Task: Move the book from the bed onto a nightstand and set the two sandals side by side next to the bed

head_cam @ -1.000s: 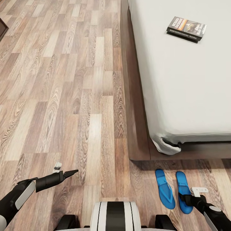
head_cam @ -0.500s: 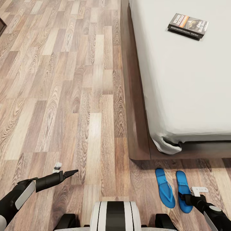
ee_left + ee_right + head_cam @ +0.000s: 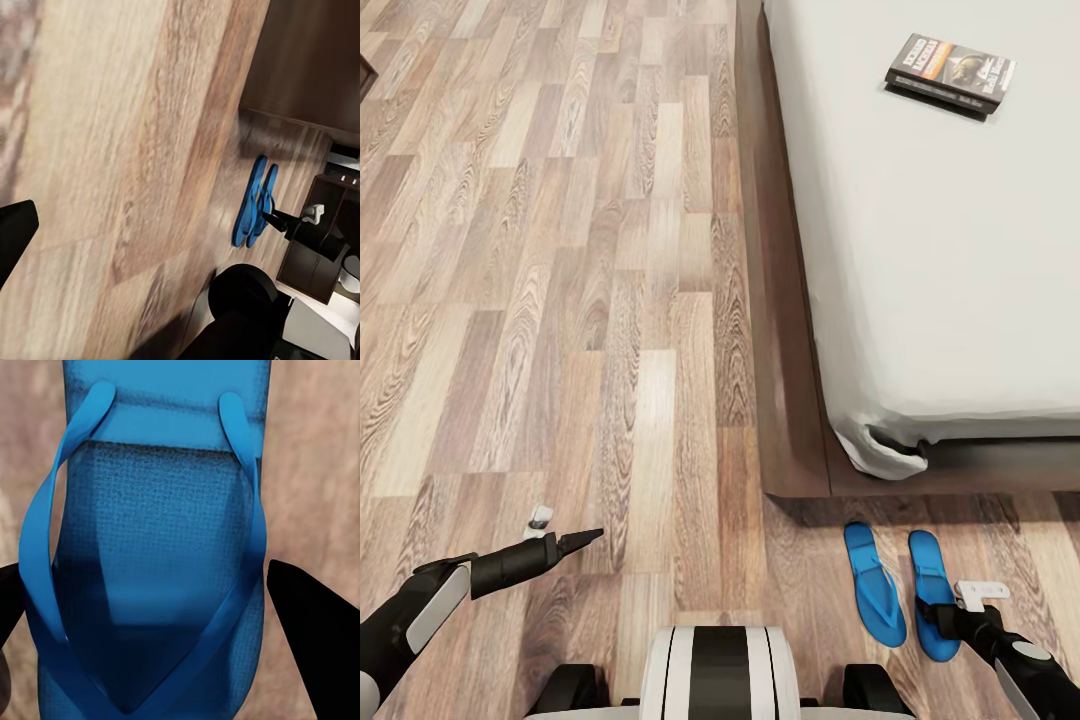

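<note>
Since a second ago the whole head view has crept slightly, so the thin dark paperback book with the orange band [image 3: 951, 73] sits a touch higher and further right in it; that is the camera drifting, while arms and sandals show no change. The two bright blue flat flip-flop sandals [image 3: 905, 586] lie side by side on the wood-plank floor [image 3: 560, 300], just off the corner of the low dark-brown platform bed [image 3: 790, 400].

The right gripper [image 3: 180, 607] hovers over the right-hand sandal with its fingers spread to either side of the strap. The left gripper [image 3: 575, 543] hangs over bare floor, fingers spread apart.

The sandal step looks finished or nearly so. Next, I judge, the right arm should lift clear, then the robot must close on the book, which lies well apart up the light-grey mattress.
</note>
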